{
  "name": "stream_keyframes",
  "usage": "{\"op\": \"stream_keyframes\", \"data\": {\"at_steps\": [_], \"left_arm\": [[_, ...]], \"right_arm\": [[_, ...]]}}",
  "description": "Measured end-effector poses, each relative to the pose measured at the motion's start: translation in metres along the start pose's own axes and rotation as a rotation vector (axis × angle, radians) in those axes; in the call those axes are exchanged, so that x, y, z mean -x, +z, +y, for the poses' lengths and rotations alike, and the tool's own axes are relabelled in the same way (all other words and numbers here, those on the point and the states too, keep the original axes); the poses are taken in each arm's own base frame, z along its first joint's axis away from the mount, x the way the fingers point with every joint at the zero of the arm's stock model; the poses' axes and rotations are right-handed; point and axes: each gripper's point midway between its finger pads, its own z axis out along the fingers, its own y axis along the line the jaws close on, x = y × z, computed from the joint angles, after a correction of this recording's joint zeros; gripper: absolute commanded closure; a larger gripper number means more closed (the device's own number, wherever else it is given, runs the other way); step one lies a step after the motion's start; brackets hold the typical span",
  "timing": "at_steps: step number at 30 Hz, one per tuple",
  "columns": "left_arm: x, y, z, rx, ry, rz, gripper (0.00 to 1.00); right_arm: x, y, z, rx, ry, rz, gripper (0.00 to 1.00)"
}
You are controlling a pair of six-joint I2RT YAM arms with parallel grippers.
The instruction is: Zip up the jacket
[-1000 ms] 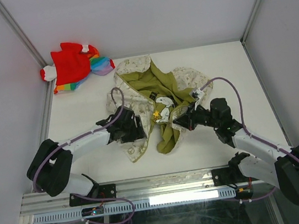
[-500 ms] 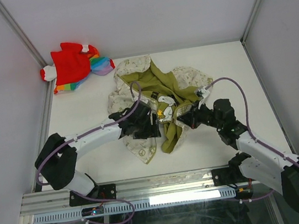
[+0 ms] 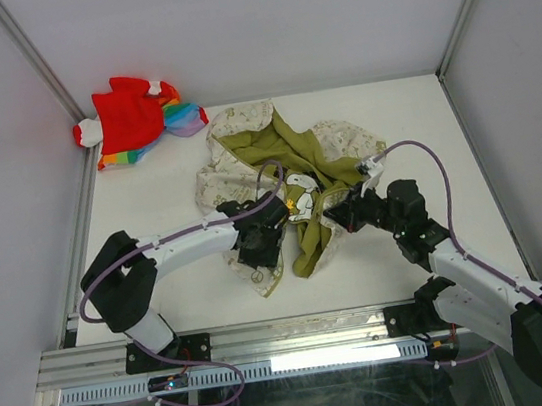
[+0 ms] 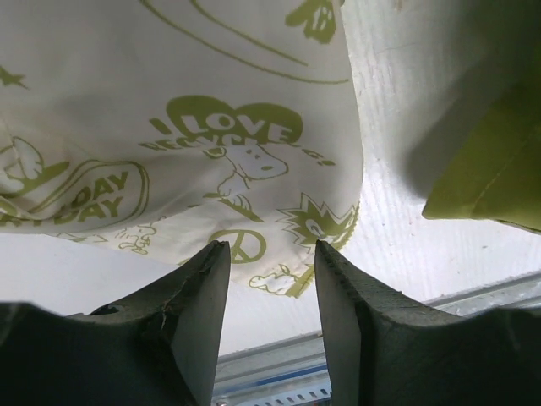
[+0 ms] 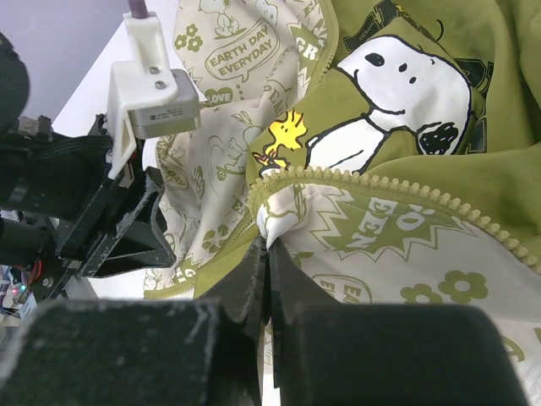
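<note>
The cream jacket (image 3: 242, 141) with olive prints lies rumpled and open on the white table, its olive lining (image 3: 289, 150) turned up. My left gripper (image 3: 262, 250) is open and empty, hovering over the jacket's lower left corner (image 4: 279, 254). My right gripper (image 3: 332, 217) is shut on a fold of the jacket's front edge (image 5: 283, 216) beside the olive zipper teeth (image 5: 406, 190). A white dog print (image 5: 397, 89) shows on the lining above it.
A red and rainbow-coloured garment (image 3: 138, 116) lies at the far left corner. Grey walls close the table at the back and sides. The metal rail (image 3: 290, 337) runs along the near edge.
My left gripper has moved slightly towards the near edge, over the jacket's lower left corner. My right gripper has kept its hold and shifted slightly right.
</note>
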Motion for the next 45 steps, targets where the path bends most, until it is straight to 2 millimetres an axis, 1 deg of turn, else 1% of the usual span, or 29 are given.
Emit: {"op": "stream_keyframes", "data": {"at_steps": [3,9,13,20,25,29,33,36,41,44,45], "left_arm": [[-0.001,0.005,0.002,0.027,0.029,0.024,0.52],[-0.007,0.011,-0.002,0.049,0.08,0.058,0.47],[-0.013,0.012,-0.002,0.058,0.1,0.076,0.47],[-0.017,0.011,0.004,0.087,0.103,0.092,0.47],[-0.023,0.021,0.006,0.104,0.106,0.132,0.44],[-0.024,0.022,0.004,0.096,0.109,0.138,0.44],[-0.026,0.024,0.001,0.082,0.109,0.152,0.54],[-0.027,0.026,-0.003,0.058,0.109,0.162,0.65],[-0.027,0.027,-0.009,0.03,0.11,0.166,0.81],[-0.025,0.026,-0.011,0.003,0.099,0.152,1.0],[-0.024,0.026,-0.011,-0.009,0.088,0.145,1.0]], "right_arm": [[0.0,0.0,0.0,-0.003,0.0,-0.001,1.0],[0.0,0.0,-0.001,-0.005,0.001,0.0,1.0],[-0.001,0.001,-0.002,-0.008,0.003,0.004,1.0],[-0.002,0.001,-0.002,-0.009,0.005,0.007,1.0],[-0.002,0.001,-0.002,-0.009,0.005,0.007,1.0],[-0.002,0.001,-0.003,-0.009,0.005,0.007,1.0],[-0.002,0.001,-0.003,-0.01,0.005,0.006,1.0],[-0.002,0.001,-0.003,-0.01,0.005,0.006,1.0],[-0.002,0.001,-0.003,-0.009,0.005,0.007,1.0],[-0.002,0.001,-0.002,-0.004,0.005,0.009,1.0],[-0.002,0.001,-0.002,-0.003,0.005,0.009,1.0]]}}
